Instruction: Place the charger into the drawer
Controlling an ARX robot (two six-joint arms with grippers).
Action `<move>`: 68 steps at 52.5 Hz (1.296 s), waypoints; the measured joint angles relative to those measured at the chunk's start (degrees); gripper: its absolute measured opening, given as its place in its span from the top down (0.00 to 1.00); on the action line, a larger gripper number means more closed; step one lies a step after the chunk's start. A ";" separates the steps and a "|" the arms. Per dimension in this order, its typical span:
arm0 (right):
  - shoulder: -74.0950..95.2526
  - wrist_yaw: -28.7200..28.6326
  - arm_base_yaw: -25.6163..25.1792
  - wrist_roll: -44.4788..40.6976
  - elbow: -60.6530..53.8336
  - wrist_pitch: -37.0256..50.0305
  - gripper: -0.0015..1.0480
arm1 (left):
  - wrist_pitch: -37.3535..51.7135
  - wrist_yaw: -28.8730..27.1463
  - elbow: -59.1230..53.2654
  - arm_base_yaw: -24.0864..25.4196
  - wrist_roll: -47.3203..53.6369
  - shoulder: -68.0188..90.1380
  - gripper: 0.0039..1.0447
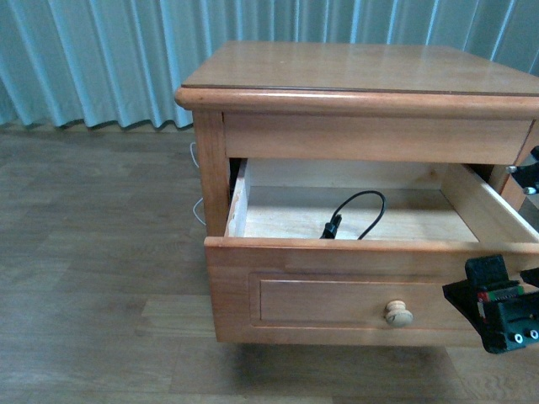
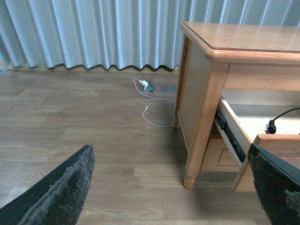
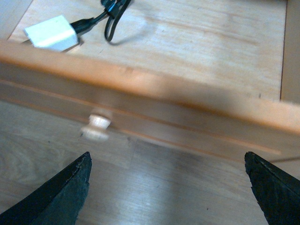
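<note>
With the left gripper [image 2: 169, 147] and right gripper [image 3: 166, 154] both spread empty, the charger [image 3: 51, 33] lies in the open drawer [image 1: 337, 295], where its curling black cable [image 1: 364, 210] could snag on the nightstand [image 1: 354, 67] at closing.

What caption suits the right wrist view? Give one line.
Open right tool near the front of the open honey-brown wooden drawer; small white square charger with black cable lies inside.

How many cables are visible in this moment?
2. The black cable lies inside the open drawer; a white cable trails on the floor beside the nightstand. Others may be hidden.
</note>
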 joint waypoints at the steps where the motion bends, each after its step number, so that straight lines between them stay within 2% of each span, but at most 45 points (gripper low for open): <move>1: 1.11 0.55 0.20 0.00 0.55 0.48 0.08 | 0.00 0.00 0.00 0.00 0.00 0.00 0.05; 14: 10.56 2.73 1.77 1.84 8.57 4.63 0.08 | 0.00 0.00 0.00 0.00 0.02 0.00 0.05; 43: 28.37 9.27 4.35 11.37 25.53 21.05 0.08 | 0.00 0.02 0.00 0.00 0.02 -0.02 0.05; 61: 34.36 16.44 4.74 13.53 29.51 28.30 0.08 | 0.00 0.02 0.00 0.00 0.02 -0.02 0.05; 68: 35.47 17.29 4.74 13.38 30.10 29.90 0.08 | 0.00 0.02 0.00 0.00 0.02 -0.02 0.05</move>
